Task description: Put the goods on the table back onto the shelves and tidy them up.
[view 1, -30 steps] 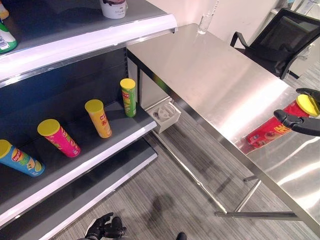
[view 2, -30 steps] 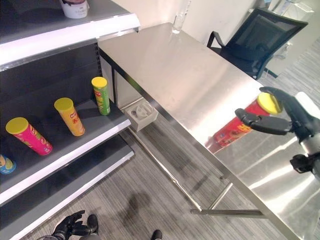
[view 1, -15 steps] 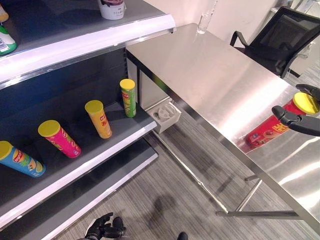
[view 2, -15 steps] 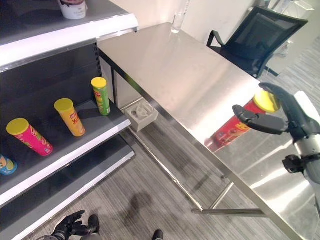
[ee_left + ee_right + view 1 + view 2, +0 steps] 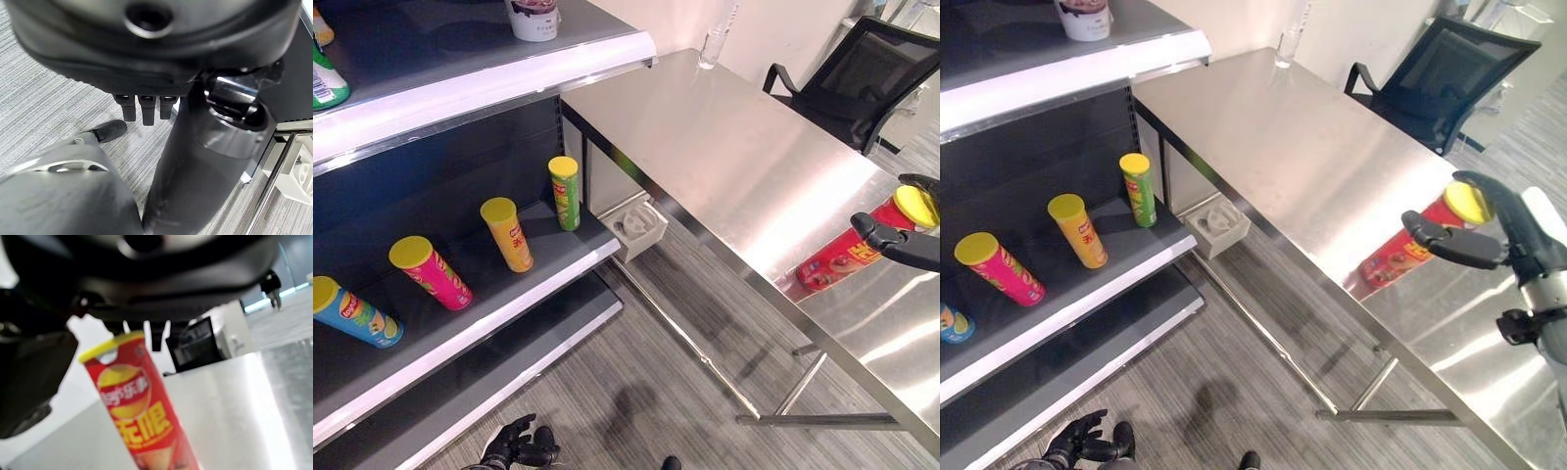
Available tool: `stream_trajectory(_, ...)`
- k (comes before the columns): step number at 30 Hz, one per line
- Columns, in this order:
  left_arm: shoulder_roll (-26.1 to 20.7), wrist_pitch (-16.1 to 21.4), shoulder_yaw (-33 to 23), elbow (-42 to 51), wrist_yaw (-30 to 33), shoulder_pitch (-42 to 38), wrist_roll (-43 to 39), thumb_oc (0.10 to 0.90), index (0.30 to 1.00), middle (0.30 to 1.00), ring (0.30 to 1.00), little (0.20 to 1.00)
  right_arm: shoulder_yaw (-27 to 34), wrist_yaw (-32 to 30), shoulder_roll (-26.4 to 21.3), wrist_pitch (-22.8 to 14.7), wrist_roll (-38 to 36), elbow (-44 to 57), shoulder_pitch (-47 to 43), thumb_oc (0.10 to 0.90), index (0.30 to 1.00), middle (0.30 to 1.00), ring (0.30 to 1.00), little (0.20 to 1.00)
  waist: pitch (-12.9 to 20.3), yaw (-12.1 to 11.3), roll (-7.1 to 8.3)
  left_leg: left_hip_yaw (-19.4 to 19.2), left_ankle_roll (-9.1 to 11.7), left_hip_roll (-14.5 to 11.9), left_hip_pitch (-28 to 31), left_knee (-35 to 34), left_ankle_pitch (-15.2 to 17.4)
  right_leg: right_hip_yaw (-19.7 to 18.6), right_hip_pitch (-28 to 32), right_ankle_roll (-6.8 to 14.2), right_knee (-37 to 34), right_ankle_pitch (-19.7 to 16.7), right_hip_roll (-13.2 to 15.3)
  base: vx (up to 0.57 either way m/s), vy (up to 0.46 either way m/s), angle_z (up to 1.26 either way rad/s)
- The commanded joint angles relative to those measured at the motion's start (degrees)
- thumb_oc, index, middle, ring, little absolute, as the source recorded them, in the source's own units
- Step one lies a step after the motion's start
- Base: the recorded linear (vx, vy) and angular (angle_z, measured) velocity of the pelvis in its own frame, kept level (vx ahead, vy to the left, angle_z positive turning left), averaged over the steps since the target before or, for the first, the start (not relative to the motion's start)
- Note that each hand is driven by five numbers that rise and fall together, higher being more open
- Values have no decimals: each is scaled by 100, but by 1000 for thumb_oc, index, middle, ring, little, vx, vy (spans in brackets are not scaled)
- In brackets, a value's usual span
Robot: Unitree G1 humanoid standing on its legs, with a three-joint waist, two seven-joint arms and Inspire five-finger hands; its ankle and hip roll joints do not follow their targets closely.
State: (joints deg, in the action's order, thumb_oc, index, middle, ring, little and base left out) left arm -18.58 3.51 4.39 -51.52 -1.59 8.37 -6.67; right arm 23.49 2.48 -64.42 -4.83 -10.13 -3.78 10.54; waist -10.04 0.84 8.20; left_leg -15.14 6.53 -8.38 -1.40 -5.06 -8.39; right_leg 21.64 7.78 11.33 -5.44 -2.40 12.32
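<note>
Red can: tall red crisp tube with a yellow lid [image 5: 855, 253] stands upright on the steel table [image 5: 1302, 147], near the table's front edge at the robot's right.
Right hand: right hand [image 5: 1489, 235] sits at the tube's top, thumb [image 5: 1451, 245] straight on the near side and fingers arched past the lid; spread apart, not clamped on the tube.
Key relation: tube's long axis is vertical and lies between thumb and fingers, so I judge closing is what the grasp needs.
Left hand: left hand [image 5: 517, 446] hangs low by the floor, well apart from the table, fingers curled and holding nothing.
Shelf: dark middle shelf [image 5: 460, 323] to the left carries four upright tubes: green tube [image 5: 565, 192], orange tube [image 5: 507, 232], pink tube [image 5: 431, 272], blue tube [image 5: 354, 311].
In the way: table edge and a white plastic bin [image 5: 634, 227] lie between tube and shelf.
Beyond: black office chair [image 5: 847, 78] and clear glass [image 5: 713, 44] at the far end.
</note>
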Motion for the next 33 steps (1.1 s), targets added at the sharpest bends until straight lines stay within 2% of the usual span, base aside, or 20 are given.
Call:
stream_trajectory(1, -146, 137, 16, 4, 22, -282, 97, 800, 900, 900, 900, 900, 367, 109, -591, -26, -165, -42, 53, 400, 300, 300, 300, 300, 125, -115, 70, 293, 90, -52, 360, 6, 798, -294, -225, -8, 44, 218, -141, 0, 0, 0)
stream_trajectory(14, -142, 105, -53, -31, 67, -270, 41, 800, 900, 900, 900, 900, 580, -28, -596, 46, 76, -55, 89, 400, 300, 300, 300, 300, 161, -112, 86, 283, 86, -68, 388, 6, 812, -280, -196, -17, 44, 225, -139, 0, 0, 0)
stream_trajectory(22, -106, 70, -73, -66, 110, -259, 52, 800, 900, 900, 900, 900, 834, -428, -495, 45, 376, -108, -78, 400, 300, 300, 300, 300, 199, -112, 63, 309, 80, -61, 413, 6, 821, -250, -159, -23, 44, 239, -144, 0, 0, 0)
stream_trajectory(28, -84, 69, -52, -107, 178, -267, 75, 800, 900, 900, 900, 900, 1227, -918, -698, -6, 555, -281, -259, 400, 300, 300, 300, 300, 242, -117, 87, 321, 81, -59, 436, 6, 841, -245, -129, -21, 44, 253, -159, 0, 0, 0)
stream_trajectory(33, -76, 63, -51, -115, 211, -264, 65, 800, 900, 900, 900, 900, 1374, -1092, -718, -11, 700, -257, -268, 400, 300, 300, 300, 300, 267, -113, 81, 325, 74, -58, 453, 6, 854, -255, -111, -23, 44, 257, -160, 0, 0, 0)
